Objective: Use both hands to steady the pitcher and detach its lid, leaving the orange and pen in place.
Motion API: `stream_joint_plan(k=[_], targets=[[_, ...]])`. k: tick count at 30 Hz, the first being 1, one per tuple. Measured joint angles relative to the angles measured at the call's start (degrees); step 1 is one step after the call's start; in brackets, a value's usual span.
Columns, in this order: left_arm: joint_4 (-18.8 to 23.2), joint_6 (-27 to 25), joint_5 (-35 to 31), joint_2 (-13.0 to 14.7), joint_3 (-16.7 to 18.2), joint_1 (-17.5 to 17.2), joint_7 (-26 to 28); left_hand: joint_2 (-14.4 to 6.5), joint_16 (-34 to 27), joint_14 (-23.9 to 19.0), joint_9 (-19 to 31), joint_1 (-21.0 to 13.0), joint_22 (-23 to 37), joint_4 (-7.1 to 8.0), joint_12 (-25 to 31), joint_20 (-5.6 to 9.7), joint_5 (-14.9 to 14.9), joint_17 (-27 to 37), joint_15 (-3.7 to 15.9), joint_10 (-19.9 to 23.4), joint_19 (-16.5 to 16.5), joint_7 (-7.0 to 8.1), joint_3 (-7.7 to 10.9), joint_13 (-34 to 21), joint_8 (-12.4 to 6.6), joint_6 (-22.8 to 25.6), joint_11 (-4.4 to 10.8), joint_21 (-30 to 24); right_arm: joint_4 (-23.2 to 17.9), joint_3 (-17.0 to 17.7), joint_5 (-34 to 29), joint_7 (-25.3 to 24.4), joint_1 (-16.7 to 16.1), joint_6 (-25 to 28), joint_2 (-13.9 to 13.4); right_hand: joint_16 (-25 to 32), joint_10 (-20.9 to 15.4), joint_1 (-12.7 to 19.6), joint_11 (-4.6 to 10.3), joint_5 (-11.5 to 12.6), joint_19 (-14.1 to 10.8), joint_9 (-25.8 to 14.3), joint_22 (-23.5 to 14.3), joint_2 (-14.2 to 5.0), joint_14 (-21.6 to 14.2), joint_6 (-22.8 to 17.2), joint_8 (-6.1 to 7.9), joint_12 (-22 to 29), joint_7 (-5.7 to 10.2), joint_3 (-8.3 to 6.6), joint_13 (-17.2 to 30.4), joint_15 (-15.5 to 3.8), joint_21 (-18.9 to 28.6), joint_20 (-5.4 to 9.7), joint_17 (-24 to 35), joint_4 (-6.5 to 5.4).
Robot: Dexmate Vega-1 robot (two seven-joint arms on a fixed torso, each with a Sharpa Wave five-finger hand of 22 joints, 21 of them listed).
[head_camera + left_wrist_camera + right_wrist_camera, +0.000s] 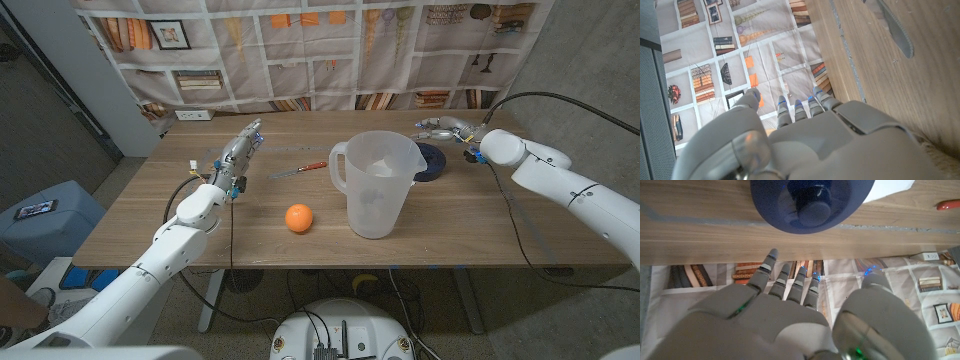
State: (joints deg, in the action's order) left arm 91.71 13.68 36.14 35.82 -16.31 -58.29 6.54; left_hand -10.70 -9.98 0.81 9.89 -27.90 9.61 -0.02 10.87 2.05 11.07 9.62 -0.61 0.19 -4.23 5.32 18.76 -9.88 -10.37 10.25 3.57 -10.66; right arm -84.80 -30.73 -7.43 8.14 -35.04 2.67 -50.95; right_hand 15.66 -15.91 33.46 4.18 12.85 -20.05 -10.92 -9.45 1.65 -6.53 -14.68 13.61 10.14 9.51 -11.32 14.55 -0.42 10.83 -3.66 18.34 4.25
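The clear plastic pitcher (375, 185) stands upright mid-table with its top uncovered. Its dark blue lid (433, 160) lies on the wood just behind and to the right of it; in the right wrist view the lid (812, 205) lies just beyond my fingertips. An orange (298, 217) sits to the left of the pitcher. The red-handled knife (300, 168) lies farther back. My right hand (445, 128) hovers behind the lid, fingers straight and holding nothing. My left hand (238, 155) is raised left of the knife, fingers extended, empty. Both hands stay apart from the pitcher.
A patterned cloth (320, 50) hangs along the table's far edge. Cables (560, 100) run over my right arm. A blue bin (45, 225) stands on the floor at the left.
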Motion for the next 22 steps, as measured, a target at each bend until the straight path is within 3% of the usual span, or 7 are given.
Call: stream_joint_plan(k=[4,8,15,22], targets=[[-0.5,0.8,-0.4,-0.6,0.0,0.0,0.5,0.0,0.0,0.0,0.0,0.0,0.0,-0.08,0.0,0.0,0.0,0.0,0.0,0.2,0.0,-0.22,0.4,0.0,0.14,-0.2,-0.2,0.0,1.2,1.3,3.9,-1.8,-1.3,-2.3,0.8,-0.2,1.1,-1.1,-0.27,-0.4,-0.1,0.0,0.0,0.2,0.0,0.7,-0.54,0.0,-0.66,0.31,-0.5,0.01,0.0,0.73,-0.3,-0.31],[-1.3,1.5,-0.8,-1.3,-0.3,0.1,0.9,0.2,0.0,0.2,0.0,0.2,0.0,0.09,0.0,0.0,0.0,0.0,0.22,0.2,0.0,-0.22,0.57,0.0,0.39,-1.1,-0.2,0.0,2.2,2.0,6.6,-2.9,-2.0,-4.3,1.5,-0.6,1.8,-3.1,-0.39,-0.9,-0.2,0.3,0.0,-0.78,0.3,1.1,-1.33,0.0,-1.13,0.84,-1.0,-0.3,0.0,0.83,-0.5,-1.33],[-2.3,2.2,-2.1,-2.1,-0.9,0.7,1.6,0.3,0.0,0.7,0.0,1.7,0.0,0.71,0.0,0.0,0.0,0.1,0.32,-0.2,0.4,-0.51,1.2,0.0,0.85,-3.4,-0.62,0.0,3.3,3.2,11.2,-4.5,-3.4,-6.5,2.7,-1.1,3.3,-7.5,-0.79,-1.7,0.7,0.5,0.0,-2.35,0.6,3.2,-2.41,0.0,-3.81,1.76,-2.4,-0.61,-0.2,2.38,-1.2,-3.5],[-3.1,2.2,-3.7,-2.2,-1.4,1.5,2.5,0.2,0.0,0.7,0.0,2.2,0.0,0.83,0.0,0.0,0.0,0.1,0.31,-0.4,0.4,-1.54,1.55,0.0,0.85,-4.4,-0.85,0.0,4.3,4.4,15.8,-5.7,-4.6,-7.9,4.2,-1.7,4.3,-10.2,-1.2,-1.7,2.5,0.8,0.0,-4.04,1.5,5.2,-3.25,0.0,-6.08,2.04,-3.3,-1.12,-0.4,4.1,-1.6,-4.59]])
